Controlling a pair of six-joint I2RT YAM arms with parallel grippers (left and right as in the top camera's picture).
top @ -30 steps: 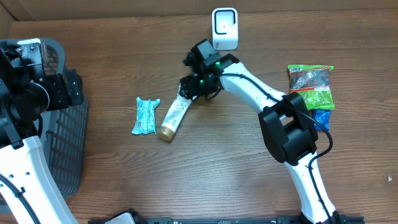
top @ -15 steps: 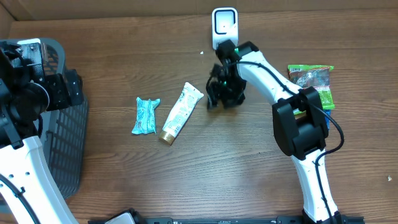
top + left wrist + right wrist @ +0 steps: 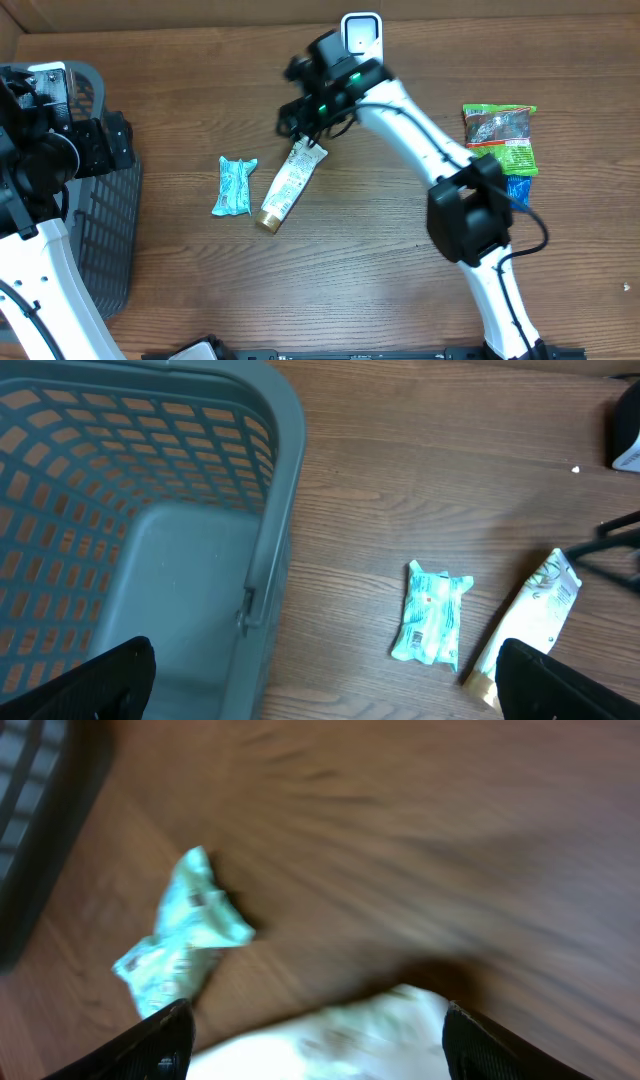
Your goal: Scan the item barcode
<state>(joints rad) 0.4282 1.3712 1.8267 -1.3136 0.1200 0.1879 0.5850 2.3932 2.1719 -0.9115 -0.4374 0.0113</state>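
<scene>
1. Surface: brown wood grain; it carries every item listed below

2. Basket: grey plastic lattice at the left edge of the surface. The left wrist view shows no item on the visible part of its floor

3. Right arm: white links reaching from the near right edge diagonally up and left, ending just below and left of the scanner

4. Left arm: positioned at the far left, above the basket

5. Right pincer: released. In the blurred right wrist view its two fingers stand wide apart, with the tube's flat end showing between them. Whether a finger touches the tube cannot be told

6. Left pincer: released, jaws spread wide with nothing between them, over the basket's right rim

7. Green packet: flat on the right side of the surface, well apart from the tube

8. Tube: white with a gold cap, lying flat near the centre. The crimped end points up and right under the right pincer, and the cap points down and left

9. Scanner: white unit standing at the far edge, near the right arm's wrist and apart from the tube

10. Teal packet: crumpled, just left of the tube, not touching it

11. Blue packet: directly below the green packet, partly hidden by the right arm
</scene>
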